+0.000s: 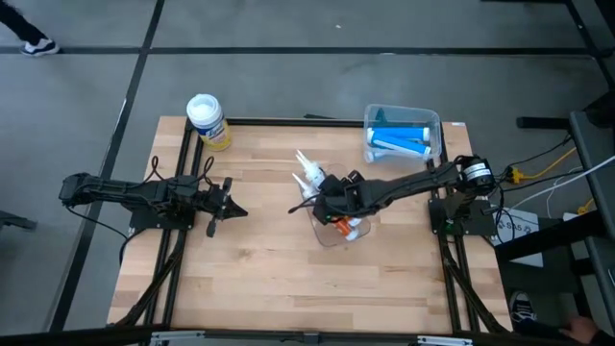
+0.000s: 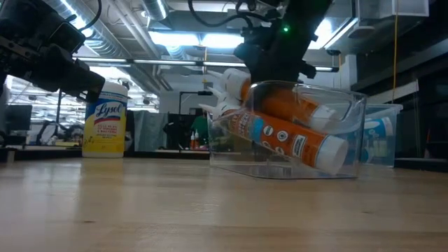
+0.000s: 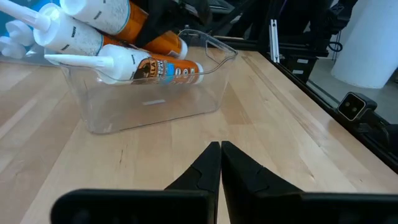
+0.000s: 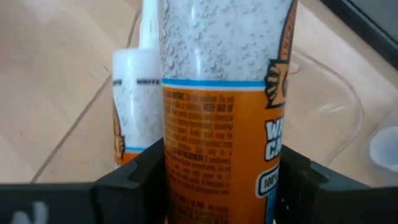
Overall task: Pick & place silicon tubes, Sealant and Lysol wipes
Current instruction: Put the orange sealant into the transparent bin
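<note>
Wooden table, right gripper clasping orange tube

- The high view looks straight down on the whole worktop and both arms.
- The low view sits at worktop height, looking level across the boards into the room, close to the clear bin.
- The left wrist view faces forward over the left pincer towards the same clear bin, near.
- The right wrist view looks past the right pincer, pressed very close to an orange tube.
- The bin with its tubes shows in all four views.
</note>
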